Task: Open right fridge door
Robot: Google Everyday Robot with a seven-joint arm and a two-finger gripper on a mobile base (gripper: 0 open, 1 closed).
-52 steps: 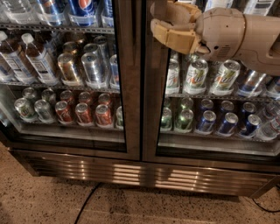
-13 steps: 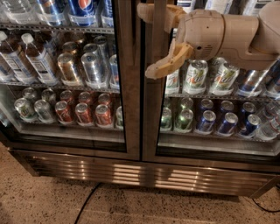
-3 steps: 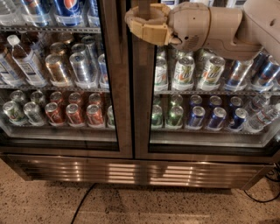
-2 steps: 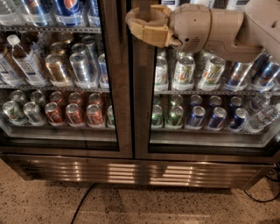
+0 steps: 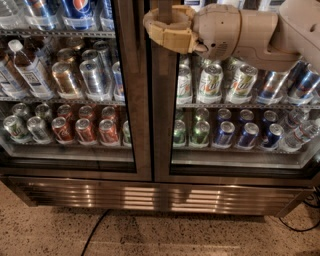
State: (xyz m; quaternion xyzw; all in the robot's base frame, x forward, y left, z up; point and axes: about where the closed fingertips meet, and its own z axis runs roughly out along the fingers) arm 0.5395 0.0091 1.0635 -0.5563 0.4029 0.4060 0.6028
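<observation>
little differs from a moment ago: the gripper point(image 5: 167, 26) stays high at the left edge of the right fridge door point(image 5: 240, 115), fingers point(image 5: 172, 41) closed round its vertical bar point(image 5: 165, 9). the door sits flush, shut. the bar's top is cut off; the arm point(image 5: 260, 30) hides the upper glass.

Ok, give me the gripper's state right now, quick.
Gripper: closed around the vertical handle at the upper left edge of the right fridge door.
</observation>
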